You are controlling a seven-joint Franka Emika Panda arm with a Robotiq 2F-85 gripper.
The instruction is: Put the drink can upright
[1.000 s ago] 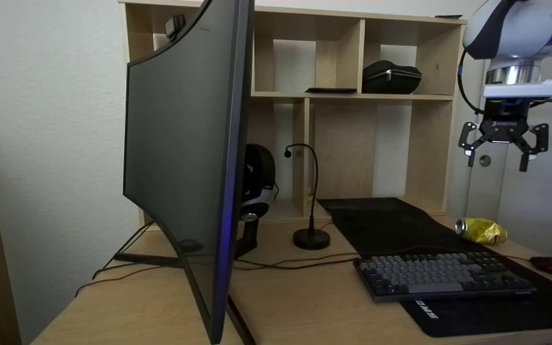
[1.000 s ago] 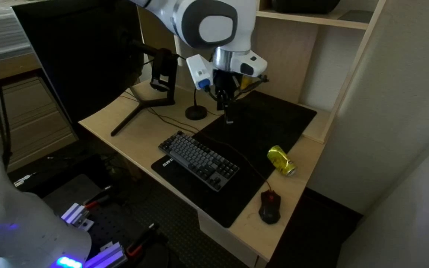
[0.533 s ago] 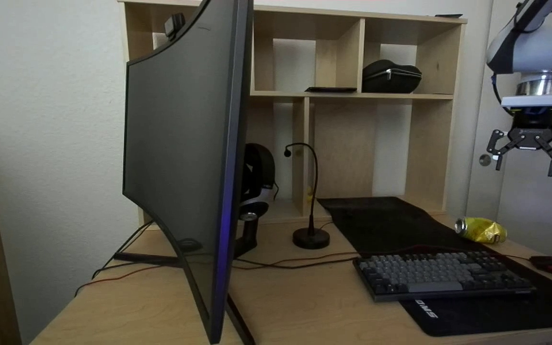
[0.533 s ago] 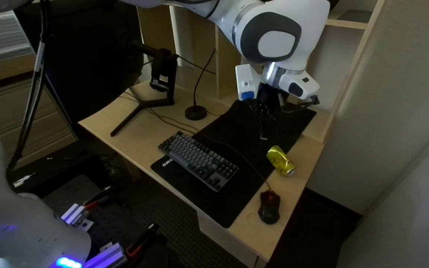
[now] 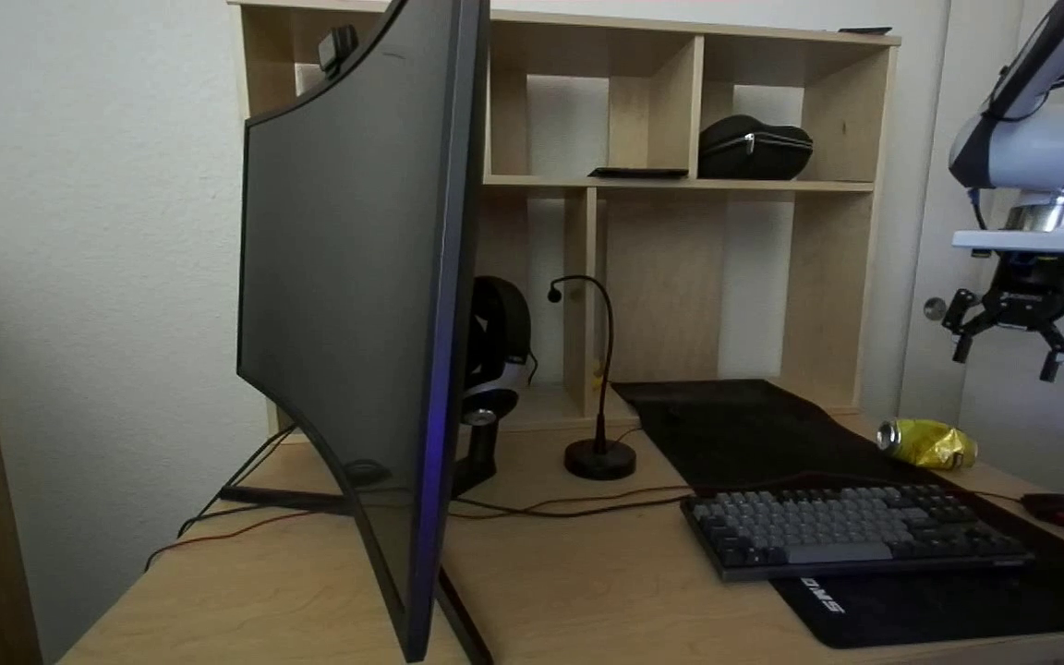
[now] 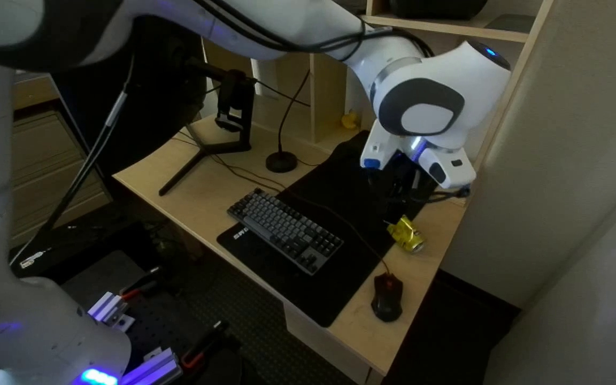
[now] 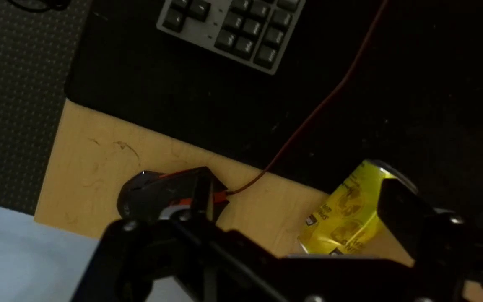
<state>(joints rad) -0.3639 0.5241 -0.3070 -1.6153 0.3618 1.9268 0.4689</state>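
While the yellow can [image 7: 342,214] lies on its side, dented and straddling the edge between the black mat [image 7: 174,96] and the bare wood of the desk [image 7: 86,184], the gripper [image 5: 1005,358] hangs at half past one from it in an exterior view, jaws wide apart with nothing in them. To me the step looks like lining up the grasp. In the wrist view the can sits toward the three o'clock side of the gap, partly hidden by one finger [image 7: 396,209], so I'd shift that way first. Its length runs roughly from half past one to half past seven, so a turn should let the jaws close squarely across it. Grip gently, since that crumpled wall will probably give, then tip it and set it down clear of the mat's edge. Farther out, the mouse [image 7: 153,193] lies at nine o'clock and the cable [image 7: 326,100] crosses at eleven, the keyboard [image 7: 237,33] beyond it; keep clear of all three.
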